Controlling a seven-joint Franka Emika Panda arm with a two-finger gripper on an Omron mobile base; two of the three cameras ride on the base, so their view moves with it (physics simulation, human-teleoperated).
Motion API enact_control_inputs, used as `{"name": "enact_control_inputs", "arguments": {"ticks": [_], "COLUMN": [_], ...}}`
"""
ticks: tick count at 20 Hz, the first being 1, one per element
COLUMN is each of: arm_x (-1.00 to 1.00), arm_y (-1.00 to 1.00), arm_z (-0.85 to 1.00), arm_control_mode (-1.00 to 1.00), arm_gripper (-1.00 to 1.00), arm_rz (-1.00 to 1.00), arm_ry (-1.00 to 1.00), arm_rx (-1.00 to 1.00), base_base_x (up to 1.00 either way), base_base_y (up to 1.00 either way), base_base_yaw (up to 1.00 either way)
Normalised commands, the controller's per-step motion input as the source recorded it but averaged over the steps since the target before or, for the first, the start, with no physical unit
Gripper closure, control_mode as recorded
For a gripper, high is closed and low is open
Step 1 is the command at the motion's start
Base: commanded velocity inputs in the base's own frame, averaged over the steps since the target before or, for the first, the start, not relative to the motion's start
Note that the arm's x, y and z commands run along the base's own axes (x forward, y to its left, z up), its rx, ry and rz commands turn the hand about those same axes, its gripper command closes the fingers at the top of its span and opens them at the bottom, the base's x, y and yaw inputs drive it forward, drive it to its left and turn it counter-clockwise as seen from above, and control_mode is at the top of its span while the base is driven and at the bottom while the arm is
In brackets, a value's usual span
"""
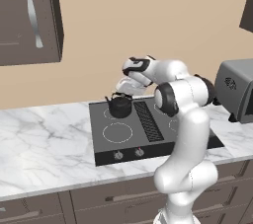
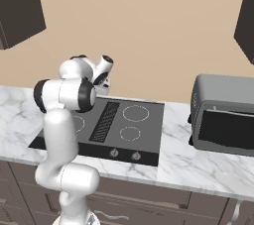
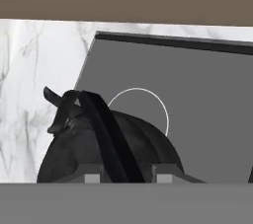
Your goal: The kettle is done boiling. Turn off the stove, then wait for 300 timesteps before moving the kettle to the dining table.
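So right now my gripper (image 3: 123, 176) is pinched in tight on the kettle's handle (image 3: 106, 134). In the hand view the thin black arch runs straight down between the two fingertips (image 3: 91, 177), one on either side of it, with hardly any gap. That's the sensible place to grab it: the body is round and squat, way too wide for these jaws, and the handle sits up on top where I can come in from above.

The kettle (image 1: 120, 106) is on the stove (image 1: 148, 141), at the back left burner as seen from the left base camera, spout pointing left toward the marble. I honestly can't tell whether it's touching the glass or just off it, since the hand camera is too close and the base views are too far back.

Room to move looks okay to me. The front left ring (image 1: 117, 132) is bare, and so is the marble counter (image 1: 44, 144) left of the stove, so that's my easy exit. The wall is close behind the kettle, so I'd lift up and pull toward me, not back. On the right there's the toaster oven (image 2: 225, 117) just past the stove's edge, plus a wall cabinet (image 1: 27, 16) up high on the left. The knobs (image 1: 129, 154) sit along the front lip, so I'd carry the kettle high over those.
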Motion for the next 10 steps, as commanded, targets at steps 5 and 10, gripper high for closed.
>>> {"name": "enact_control_inputs", "arguments": {"ticks": [5,10], "arm_x": [-0.35,-0.39], "arm_y": [-0.09,-0.08], "arm_z": [0.29,0.33], "arm_control_mode": [-1.00,-1.00], "arm_gripper": [1.00,1.00], "arm_rz": [-0.08,-0.08], "arm_ry": [-0.04,-0.02], "arm_rx": [0.00,0.00], "base_base_x": [0.00,0.00], "base_base_y": [0.00,0.00], "base_base_yaw": [0.00,0.00]}}
